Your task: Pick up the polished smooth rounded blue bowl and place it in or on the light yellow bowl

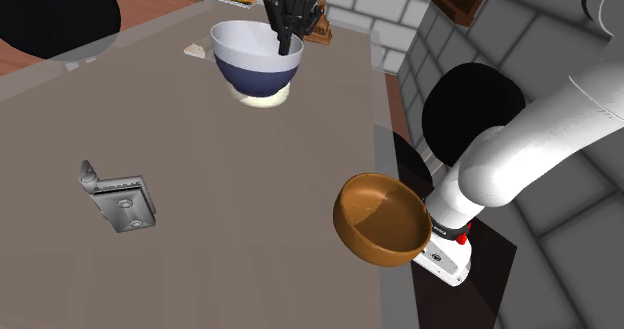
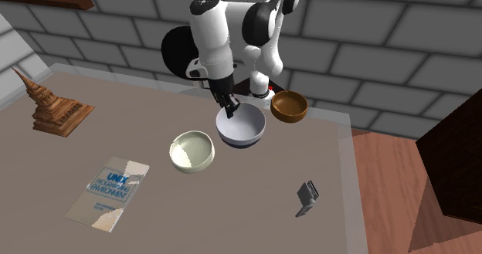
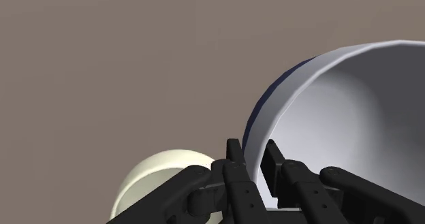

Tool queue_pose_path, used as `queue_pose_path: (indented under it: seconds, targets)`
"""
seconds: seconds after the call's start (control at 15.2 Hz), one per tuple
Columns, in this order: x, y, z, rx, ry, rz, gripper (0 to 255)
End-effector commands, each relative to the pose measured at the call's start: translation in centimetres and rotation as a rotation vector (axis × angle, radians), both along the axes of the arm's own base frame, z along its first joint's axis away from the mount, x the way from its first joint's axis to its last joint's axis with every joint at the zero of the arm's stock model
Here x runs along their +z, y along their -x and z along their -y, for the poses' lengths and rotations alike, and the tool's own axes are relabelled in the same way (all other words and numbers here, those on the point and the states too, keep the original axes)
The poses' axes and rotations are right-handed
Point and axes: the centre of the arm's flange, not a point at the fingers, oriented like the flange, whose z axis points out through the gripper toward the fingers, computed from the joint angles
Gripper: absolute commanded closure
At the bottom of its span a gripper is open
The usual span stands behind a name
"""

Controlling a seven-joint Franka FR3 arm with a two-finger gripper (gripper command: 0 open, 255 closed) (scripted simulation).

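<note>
My gripper is shut on the rim of the blue bowl, which is white inside and dark blue outside. One finger is inside the wall and one outside, as the wrist view shows at the gripper and the blue bowl. The bowl looks raised off the table. The light yellow bowl peeks out from under it in the shoulder view. In the second exterior view the light yellow bowl stands just left of the blue bowl and the gripper. Past the fingers lies the light yellow bowl.
A brown bowl sits at the table edge near the arm's base. A grey metal bracket lies at the shoulder view's left. A wooden pagoda model and a book lie on the second exterior view's left side.
</note>
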Motion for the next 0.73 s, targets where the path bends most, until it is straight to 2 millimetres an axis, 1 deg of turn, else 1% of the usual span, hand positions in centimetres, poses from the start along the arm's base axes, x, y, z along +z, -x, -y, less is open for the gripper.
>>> queue_pose_path:
  seconds: [0.0,0.66]
  targets:
    - [0.5,-1.7,1.3,0.000,0.000,0.001,255]
    - [2.1,-11.6,9.9,0.000,0.000,0.001,255]
